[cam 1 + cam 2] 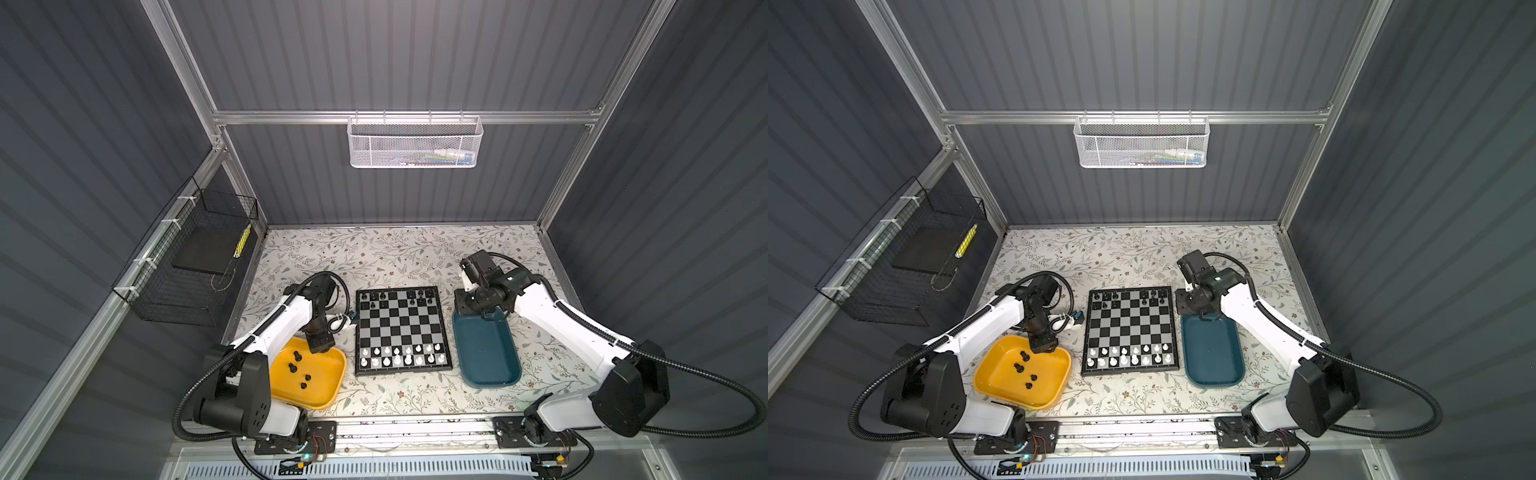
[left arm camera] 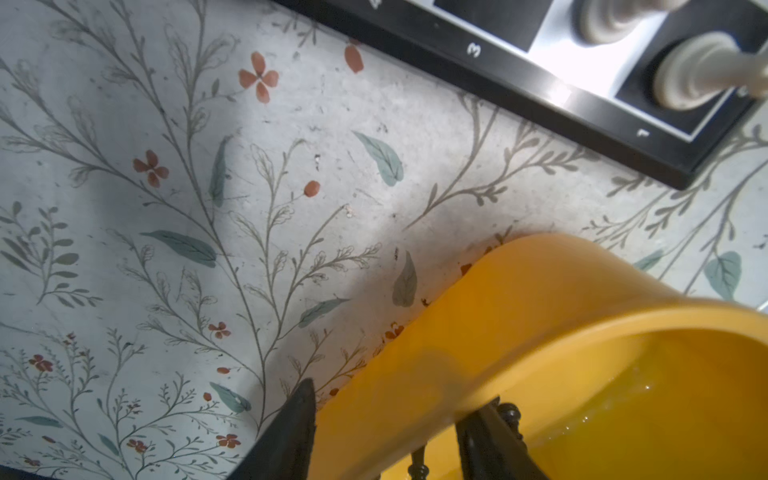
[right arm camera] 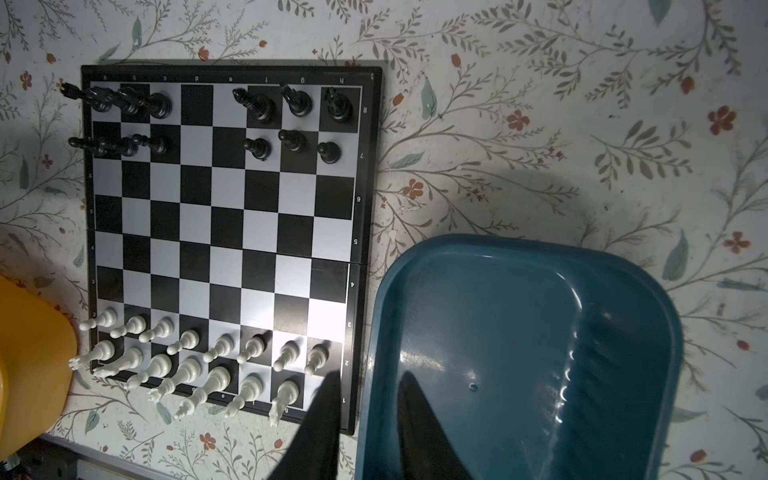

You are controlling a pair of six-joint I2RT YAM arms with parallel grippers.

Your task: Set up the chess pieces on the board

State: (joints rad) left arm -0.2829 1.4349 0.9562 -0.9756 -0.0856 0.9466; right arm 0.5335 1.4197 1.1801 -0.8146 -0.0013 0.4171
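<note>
Left gripper: jaws apart across the far rim of the yellow tray, one finger outside and one inside, nothing pinched. Four black chess pieces show in that tray. The rest stand on the board.

They look tiny, light, hard and glossy, so expect slip and tipping. Pinch square on the stem, just above the base. Lift clear of the tray wall.

Four middle squares in the far two rows are free, with black neighbours either side. It's tight, so descend straight.

Right gripper: jaws apart, empty, at the teal tray rim, off your path.
</note>
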